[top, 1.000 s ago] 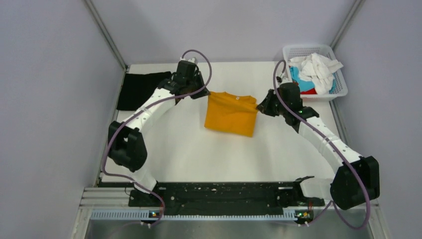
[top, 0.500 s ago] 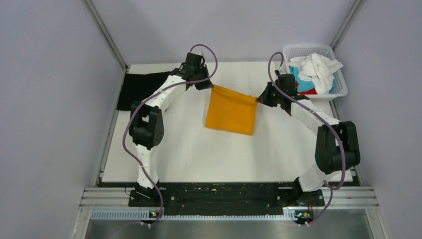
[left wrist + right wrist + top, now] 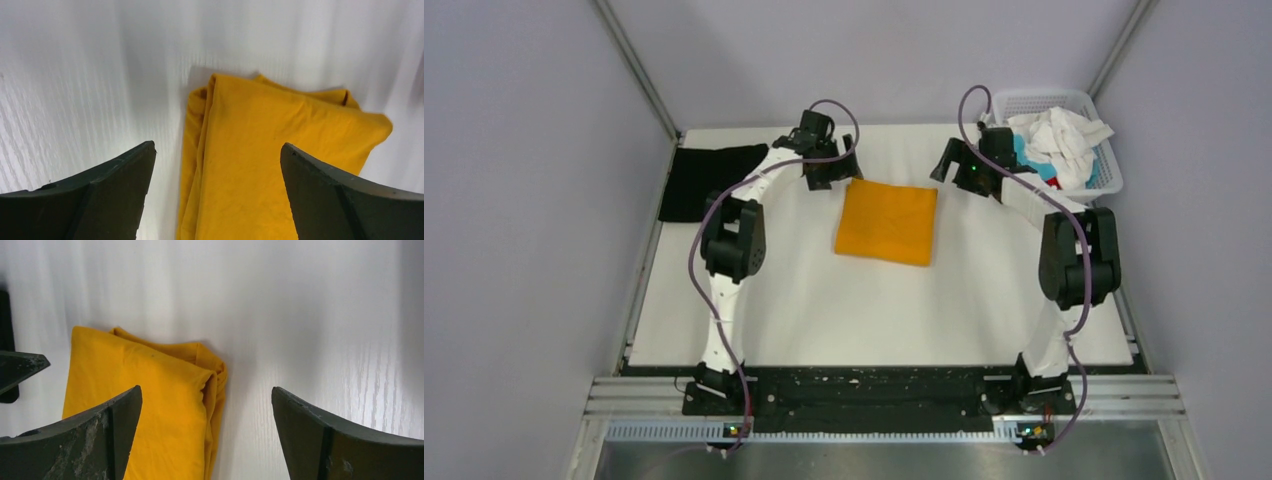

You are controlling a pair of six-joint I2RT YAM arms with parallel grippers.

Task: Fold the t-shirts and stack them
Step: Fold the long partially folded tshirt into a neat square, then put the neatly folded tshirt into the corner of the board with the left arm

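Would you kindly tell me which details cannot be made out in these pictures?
Top view: the white cloth in the white plastic mesh basket covers most of the light-blue cloth and red cloth; shirt count unclear.
Top view: the left arm hides a corner of the black shirt.
Wrist views: the bottom edge cuts off the near part of the folded mustard-orange shirt.

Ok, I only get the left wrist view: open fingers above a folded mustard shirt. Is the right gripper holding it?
Observer: No. The right gripper is open, hovering above the mustard-orange shirt's far right corner.
Operator: Any other shirts out?
Observer: A black shirt lies far left, apart from it.
Operator: And the rest?
Observer: The white basket at far right holds more shirts: white, light-blue, red.
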